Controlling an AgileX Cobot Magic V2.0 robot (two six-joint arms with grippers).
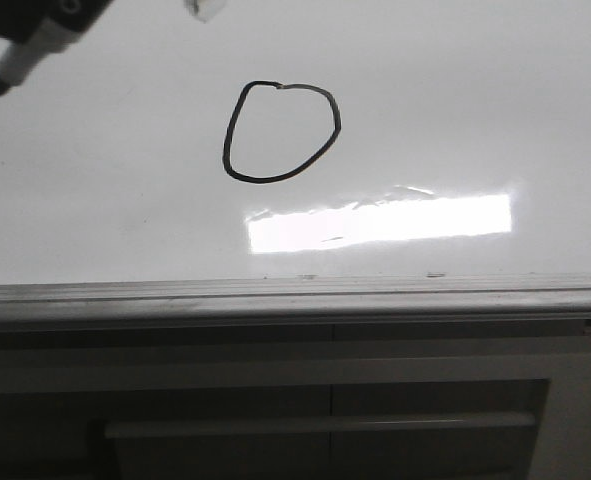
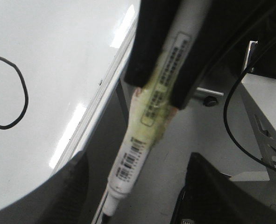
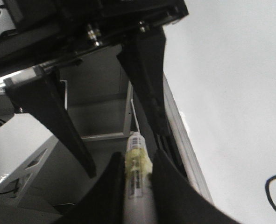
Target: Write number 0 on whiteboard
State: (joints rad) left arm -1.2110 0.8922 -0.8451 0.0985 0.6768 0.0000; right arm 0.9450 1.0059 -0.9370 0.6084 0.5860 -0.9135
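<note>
The number 0 (image 1: 275, 180), a thin black lopsided loop, is drawn on the whiteboard (image 1: 455, 120); part of it shows in the left wrist view (image 2: 24, 98) and the right wrist view (image 3: 268, 186). A white marker (image 1: 30, 55) with yellowish tape hangs off the board at the front view's top left corner, black tip clear of the surface. My right gripper (image 3: 138, 156) is shut on the marker (image 3: 137, 172). My left gripper (image 2: 137, 156) is open, its fingers (image 2: 67, 186) wide apart on either side of the marker's tip end (image 2: 128, 163), not touching it.
A grey metal rail (image 1: 295, 295) runs along the board's edge, with a dark grey panelled cabinet (image 1: 275, 400) beyond it. A bright rectangular glare patch (image 1: 375, 222) lies on the board near the loop. Black cables (image 2: 231, 116) hang beside the arms.
</note>
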